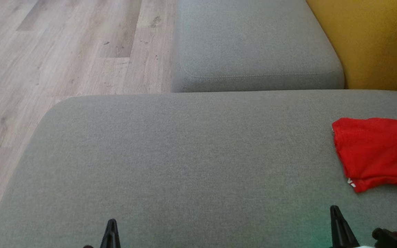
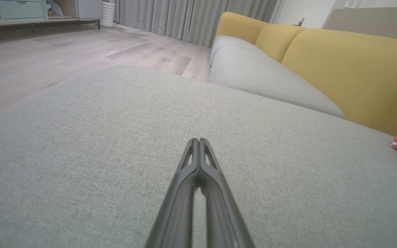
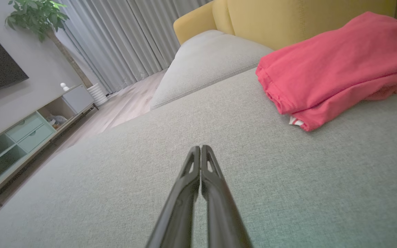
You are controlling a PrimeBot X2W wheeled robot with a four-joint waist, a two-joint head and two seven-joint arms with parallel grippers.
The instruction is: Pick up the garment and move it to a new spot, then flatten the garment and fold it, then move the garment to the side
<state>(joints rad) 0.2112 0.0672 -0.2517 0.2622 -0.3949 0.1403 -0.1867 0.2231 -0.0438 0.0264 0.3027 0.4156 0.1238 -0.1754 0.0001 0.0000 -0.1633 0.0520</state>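
One white tag (image 3: 295, 121) (unreadable) peeks from the folded red garment (image 3: 329, 72).

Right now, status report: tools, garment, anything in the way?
Left tool shut, empty, over grey fabric sofa cushion. Right tool shut, empty. Folded red cloth garment lies on cushion's right side, untouched. Nothing between right tool and garment.

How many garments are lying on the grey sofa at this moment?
1. A folded red fabric garment lies on the right side of the large grey seat cushion; the head view's edge cuts it off, so another may be hidden.
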